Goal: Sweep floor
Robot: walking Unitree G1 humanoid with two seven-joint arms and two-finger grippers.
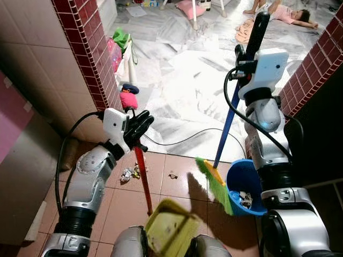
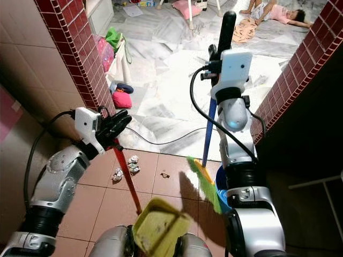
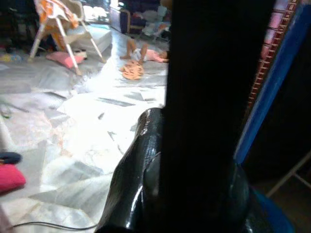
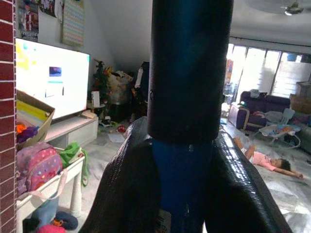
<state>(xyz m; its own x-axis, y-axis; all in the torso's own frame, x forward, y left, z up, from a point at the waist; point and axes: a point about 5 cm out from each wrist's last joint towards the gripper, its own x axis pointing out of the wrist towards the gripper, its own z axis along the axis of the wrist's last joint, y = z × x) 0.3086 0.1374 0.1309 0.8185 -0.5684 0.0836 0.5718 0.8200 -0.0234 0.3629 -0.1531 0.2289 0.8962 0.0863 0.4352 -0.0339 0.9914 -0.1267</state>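
Observation:
My left gripper [image 1: 136, 128] is shut on the red handle [image 1: 143, 179] of a yellow-green dustpan [image 1: 169, 230], which hangs low in front of me over the brown tiles. At upper right, my right gripper [image 1: 244, 61] is shut on the broom's blue handle [image 1: 228, 128], just under its black top grip [image 4: 189, 73]. The green bristles [image 1: 214, 184] are tilted beside a blue bin [image 1: 236, 176] that holds crumpled paper. Crumpled paper scraps [image 1: 128, 173] lie on the tiles left of the red handle, and a smaller bit [image 1: 172, 175] lies right of it.
A red brick pillar [image 1: 88, 48] stands on the left and a brick wall [image 1: 316, 64] on the right, framing a doorway onto white marble floor. A black cable [image 1: 182, 140] crosses the threshold. A pink cushion [image 1: 128, 99] sits by the pillar. A person [image 1: 292, 16] lies far back.

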